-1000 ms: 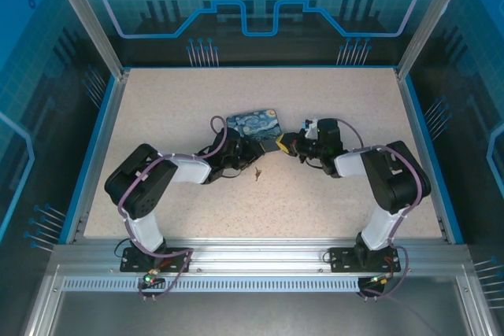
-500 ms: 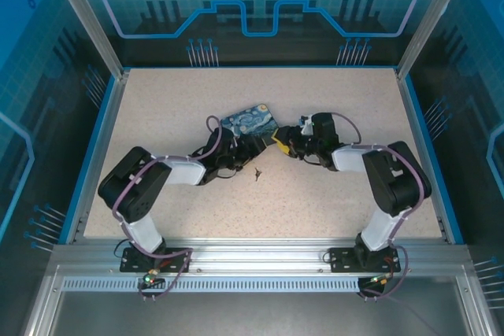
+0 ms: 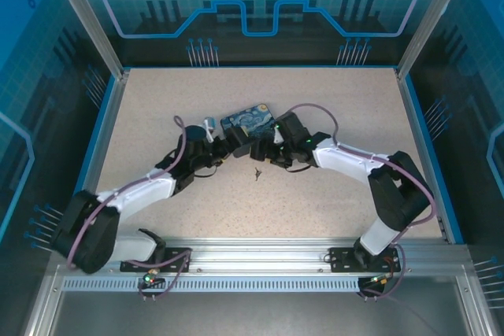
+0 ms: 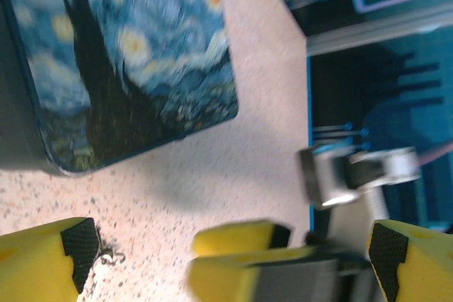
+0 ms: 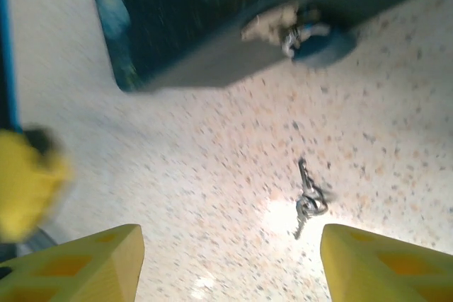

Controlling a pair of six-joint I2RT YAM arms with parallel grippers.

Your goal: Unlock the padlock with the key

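The key (image 5: 308, 203), a small metal sliver on a ring, lies loose on the speckled table between my right gripper's fingers and well ahead of them. It also shows as the key (image 3: 257, 171) from above and as the key (image 4: 106, 254) by my left fingertip. The padlock (image 5: 315, 39), tiny and dark blue, sits at the front wall of the Starry Night box (image 5: 212, 5) by a pale latch. My right gripper (image 5: 230, 263) is open and empty. My left gripper (image 4: 232, 247) is open wide and holds nothing; both yellow fingers of the right gripper show beyond its fingers.
From above, the box (image 3: 248, 118) lies mid-table with both grippers, left gripper (image 3: 236, 145) and right gripper (image 3: 264, 153), close together just in front of it. Blue rails (image 3: 101, 147) edge the table on each side.
Both grippers have opened. The left gripper has risen and drawn back to the left, the right gripper has moved left towards the box front, and the box has shifted slightly left. The key has stayed put.
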